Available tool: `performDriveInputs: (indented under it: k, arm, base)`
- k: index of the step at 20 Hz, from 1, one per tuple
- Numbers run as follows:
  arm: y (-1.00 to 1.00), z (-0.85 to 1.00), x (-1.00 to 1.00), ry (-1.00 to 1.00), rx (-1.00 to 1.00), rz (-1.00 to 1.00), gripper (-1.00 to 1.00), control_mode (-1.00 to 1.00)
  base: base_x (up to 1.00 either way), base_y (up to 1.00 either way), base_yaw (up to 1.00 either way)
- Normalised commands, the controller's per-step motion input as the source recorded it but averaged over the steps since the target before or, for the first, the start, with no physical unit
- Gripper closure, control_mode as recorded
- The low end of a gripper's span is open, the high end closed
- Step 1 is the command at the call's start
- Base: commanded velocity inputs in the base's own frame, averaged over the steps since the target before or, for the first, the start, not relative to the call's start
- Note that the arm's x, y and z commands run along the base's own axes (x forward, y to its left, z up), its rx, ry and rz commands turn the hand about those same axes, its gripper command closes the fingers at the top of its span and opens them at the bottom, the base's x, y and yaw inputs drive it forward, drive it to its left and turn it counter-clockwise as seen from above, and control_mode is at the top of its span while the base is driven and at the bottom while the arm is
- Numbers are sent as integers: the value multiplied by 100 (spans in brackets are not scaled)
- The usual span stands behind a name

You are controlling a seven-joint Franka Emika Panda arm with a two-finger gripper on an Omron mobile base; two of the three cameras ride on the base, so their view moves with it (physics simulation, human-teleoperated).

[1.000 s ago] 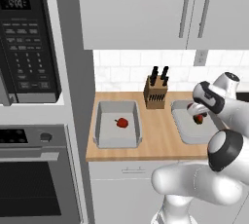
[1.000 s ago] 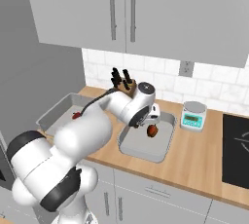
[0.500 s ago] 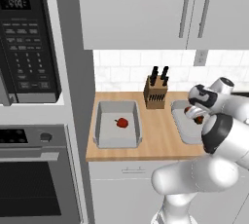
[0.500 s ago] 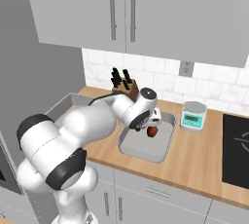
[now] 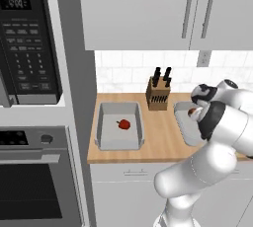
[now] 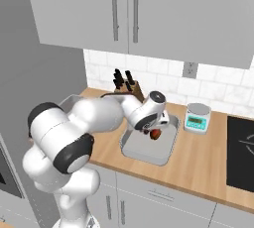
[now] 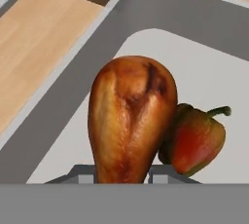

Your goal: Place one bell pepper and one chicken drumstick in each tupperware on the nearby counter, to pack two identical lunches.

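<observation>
My gripper (image 7: 119,175) is shut on a browned chicken drumstick (image 7: 131,116), held thick end forward just above the floor of the right grey tupperware (image 7: 92,43). A red-green bell pepper (image 7: 197,140) lies in that tupperware, touching the drumstick's right side. In the right base view the gripper (image 6: 151,129) hangs over the same tupperware (image 6: 144,151) on the counter (image 6: 198,160). The left tupperware (image 5: 101,128) holds a red bell pepper (image 5: 124,124). In the left base view the gripper (image 5: 195,113) is partly hidden by my arm.
A knife block (image 5: 158,95) stands at the backsplash between the two tupperwares. A small kitchen scale (image 6: 197,118) sits right of the right tupperware, and a black cooktop (image 6: 240,147) lies further right. A microwave and oven column (image 5: 29,97) borders the counter's left end.
The arm's elbow has swung higher. The hand has stayed over the right tupperware with the drumstick in its grip.
</observation>
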Motion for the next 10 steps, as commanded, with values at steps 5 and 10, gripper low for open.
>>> performDriveInputs:
  k: [5, 10]
  arm:
    - [-3, -45, 17, 0, 0, 4, 100, -100]
    - [0, -40, 15, 0, 0, 2, 100, -100]
  base:
    - [0, 0, 0]
    - [0, 0, 0]
